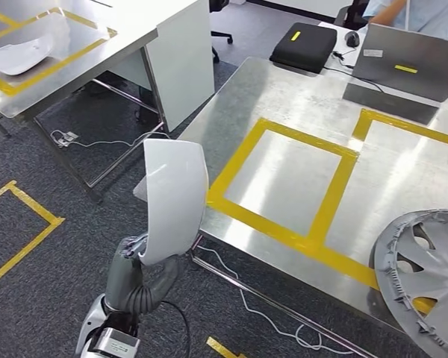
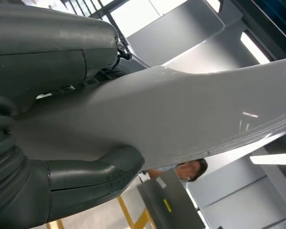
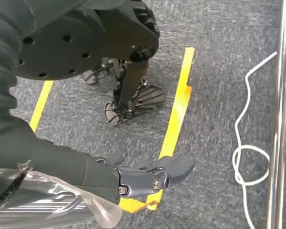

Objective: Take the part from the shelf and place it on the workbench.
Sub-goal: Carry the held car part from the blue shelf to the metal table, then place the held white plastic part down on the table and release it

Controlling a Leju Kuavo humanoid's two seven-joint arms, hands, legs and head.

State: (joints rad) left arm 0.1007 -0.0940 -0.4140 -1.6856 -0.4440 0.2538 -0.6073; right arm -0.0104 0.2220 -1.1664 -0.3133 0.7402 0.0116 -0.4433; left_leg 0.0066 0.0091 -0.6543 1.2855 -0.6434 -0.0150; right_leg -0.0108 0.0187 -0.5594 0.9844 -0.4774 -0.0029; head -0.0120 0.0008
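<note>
L hand (image 1: 133,270) grips the white part (image 1: 174,200) at its lower end, fingers (image 2: 98,169) wrapped round it; part stands upright, long axis roughly vertical, over the carpet just off the tabletop (image 1: 278,97) edge. Drop zone, the yellow-taped square (image 1: 284,179), lies to the right of it, so L arm is nearer. R hand (image 3: 148,176) hangs low over the floor, fingers loosely extended, holding nothing. Wheel cover (image 1: 425,268) far right. No readable writing.

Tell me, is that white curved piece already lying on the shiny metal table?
No, the left hand holds the white part upright in the air over the carpet, beside the edge of the workbench.
</note>
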